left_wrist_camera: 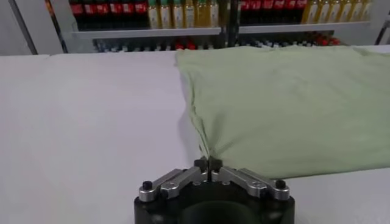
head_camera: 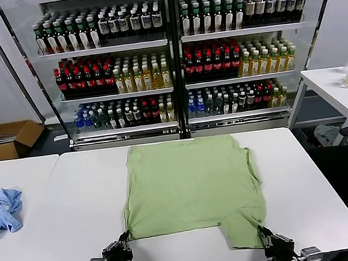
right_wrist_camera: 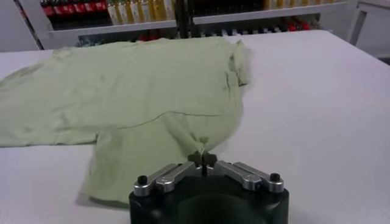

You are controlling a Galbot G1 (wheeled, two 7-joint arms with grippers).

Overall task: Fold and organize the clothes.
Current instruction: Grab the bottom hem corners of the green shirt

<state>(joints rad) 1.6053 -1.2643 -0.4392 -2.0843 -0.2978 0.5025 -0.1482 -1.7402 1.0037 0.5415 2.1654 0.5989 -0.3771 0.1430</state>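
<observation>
The light green shirt (head_camera: 189, 187) lies spread flat on the white table (head_camera: 75, 195), plain side up, with no print or buttons showing. One part of it hangs toward the table's front edge at the near right. My left gripper (head_camera: 120, 242) is shut on the shirt's near left corner (left_wrist_camera: 206, 152), the cloth pinched between its fingertips (left_wrist_camera: 209, 163). At the near right, my right gripper (head_camera: 267, 235) is shut on the shirt's lower right edge (right_wrist_camera: 201, 141), and the fabric puckers up into its closed tips (right_wrist_camera: 202, 159).
A light blue garment (head_camera: 1, 210) lies crumpled on the adjoining table at far left. Drink coolers (head_camera: 173, 56) full of bottles stand behind the table. A second white table (head_camera: 337, 93) with bottles is at right, and a cardboard box (head_camera: 5, 140) sits on the floor at left.
</observation>
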